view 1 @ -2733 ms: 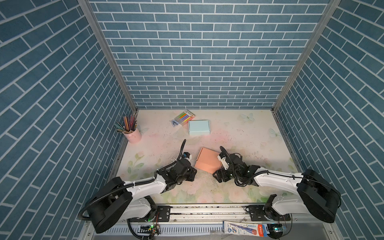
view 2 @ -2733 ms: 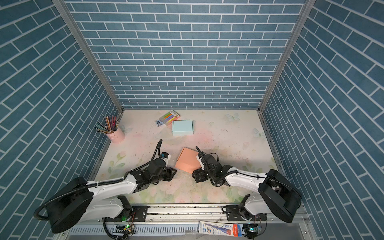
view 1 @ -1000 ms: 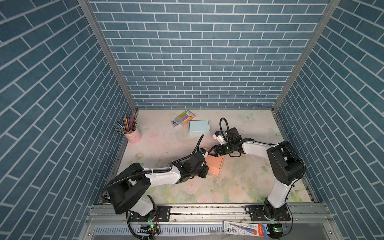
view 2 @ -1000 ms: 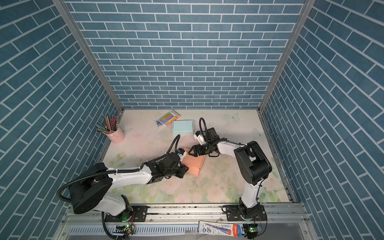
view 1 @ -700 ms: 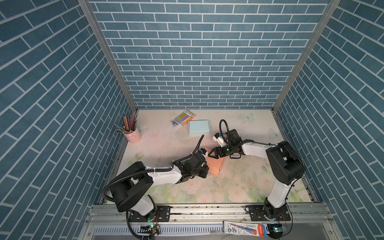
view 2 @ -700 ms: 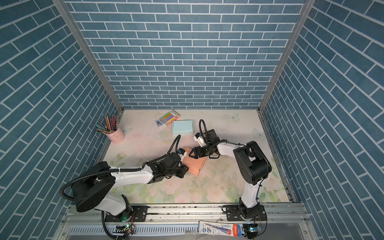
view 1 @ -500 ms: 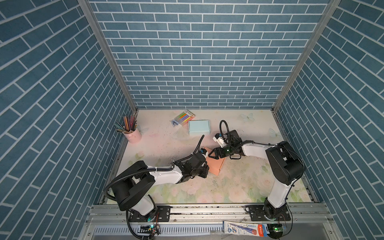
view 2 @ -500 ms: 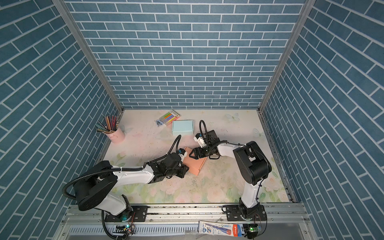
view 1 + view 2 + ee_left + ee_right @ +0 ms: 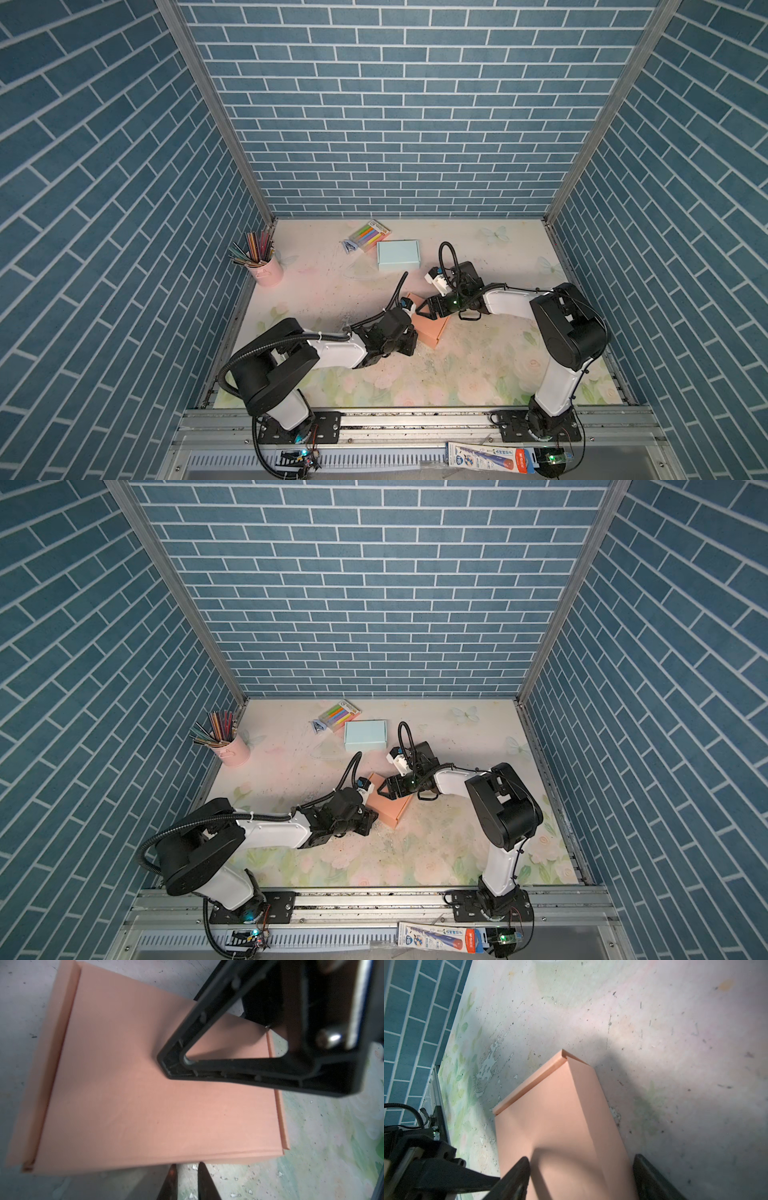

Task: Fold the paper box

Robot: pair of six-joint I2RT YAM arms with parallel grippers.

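**Lid-seating step (as judged).** The box lay on the tabletop just below the middle of both top views. It sat skewed to the frame edges, lid down, with a narrow lip showing along one long edge.

The right end effector reached in from the right of the frame, jaws wide apart and clamped on nothing. In the left wrist view one finger appeared to rest its tip near the middle of the lid. In the right wrist view the other finger stood beside the box's side wall, over the tabletop.

The left end effector lay low at the box's left side in the top views. Its fingertips were nearly together with a slim gap, held nothing, and sat just beside the box's edge; contact could not be told.

Both forearms stretched low over the tabletop and met at the box, the right elbow raised at the right of the frame.

The fold looked almost finished. The next move probably called for downward pressure on the lid to seat the lip, with the left end effector bracing the box against sliding.
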